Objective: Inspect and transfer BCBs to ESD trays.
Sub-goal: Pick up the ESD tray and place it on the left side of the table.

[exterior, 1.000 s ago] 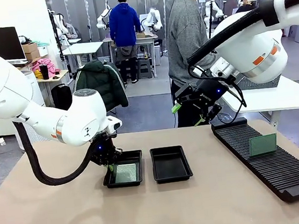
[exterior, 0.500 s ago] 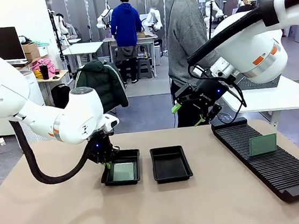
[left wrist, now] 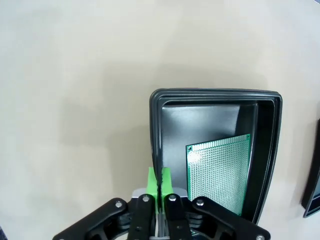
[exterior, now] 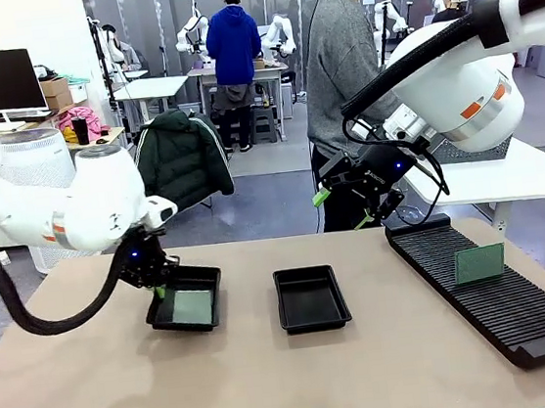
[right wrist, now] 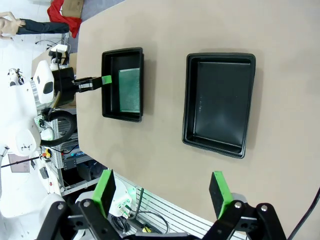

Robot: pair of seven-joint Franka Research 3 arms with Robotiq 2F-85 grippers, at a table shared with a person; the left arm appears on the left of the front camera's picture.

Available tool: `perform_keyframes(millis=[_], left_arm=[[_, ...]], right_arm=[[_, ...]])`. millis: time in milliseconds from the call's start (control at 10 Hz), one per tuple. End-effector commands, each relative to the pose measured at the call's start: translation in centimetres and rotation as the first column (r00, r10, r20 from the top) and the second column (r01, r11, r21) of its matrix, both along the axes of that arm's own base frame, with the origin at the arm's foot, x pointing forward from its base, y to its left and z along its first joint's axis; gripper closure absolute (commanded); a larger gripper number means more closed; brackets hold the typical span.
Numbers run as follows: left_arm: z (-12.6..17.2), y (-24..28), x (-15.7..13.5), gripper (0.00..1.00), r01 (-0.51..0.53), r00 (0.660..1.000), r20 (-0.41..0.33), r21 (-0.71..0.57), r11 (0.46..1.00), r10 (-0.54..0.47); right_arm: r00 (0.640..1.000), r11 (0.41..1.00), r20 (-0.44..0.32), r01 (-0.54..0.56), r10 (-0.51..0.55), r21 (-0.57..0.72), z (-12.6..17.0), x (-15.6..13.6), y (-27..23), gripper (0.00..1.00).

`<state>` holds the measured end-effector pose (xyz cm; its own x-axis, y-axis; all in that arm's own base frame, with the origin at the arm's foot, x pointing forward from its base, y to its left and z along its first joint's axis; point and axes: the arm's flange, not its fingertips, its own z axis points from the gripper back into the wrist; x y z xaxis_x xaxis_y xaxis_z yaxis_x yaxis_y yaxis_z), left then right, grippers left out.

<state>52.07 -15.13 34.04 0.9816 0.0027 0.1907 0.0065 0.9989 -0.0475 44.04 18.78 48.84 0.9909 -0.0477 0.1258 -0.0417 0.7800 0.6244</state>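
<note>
I've got the left end effector (left wrist: 159, 175) pinched fully closed on a side wall of the loaded ESD tray (left wrist: 215, 93), one BCB (left wrist: 217, 172) lying flat inside it. Just above the surface (exterior: 274, 391) that tray is held left of the empty ESD tray (exterior: 310, 270), with a clear gap between them. The right end effector (exterior: 342, 209) hangs above and to the right of the empty tray, fingers spread wide and holding nothing. Further right, a second BCB (exterior: 479, 263) stands upright in the slotted rack (exterior: 501, 306).
</note>
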Motion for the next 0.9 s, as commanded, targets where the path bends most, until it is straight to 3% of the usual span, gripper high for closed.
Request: perform_keyframes(millis=[0,800], left_arm=[[0.2,3.4,-1.0,1.0,0.017,1.0,-0.01,-0.027,0.999,-0.017],[-1.1,20.5,-3.0,1.0,0.062,0.998,-0.015,-0.058,0.996,-0.063]], right_arm=[[1.0,1.0,0.002,0.019,-0.019,0.003,0.1,0.0,0.1,0.0],[1.0,1.0,0.002,0.019,-0.019,0.003,0.1,0.0,0.1,0.0]])
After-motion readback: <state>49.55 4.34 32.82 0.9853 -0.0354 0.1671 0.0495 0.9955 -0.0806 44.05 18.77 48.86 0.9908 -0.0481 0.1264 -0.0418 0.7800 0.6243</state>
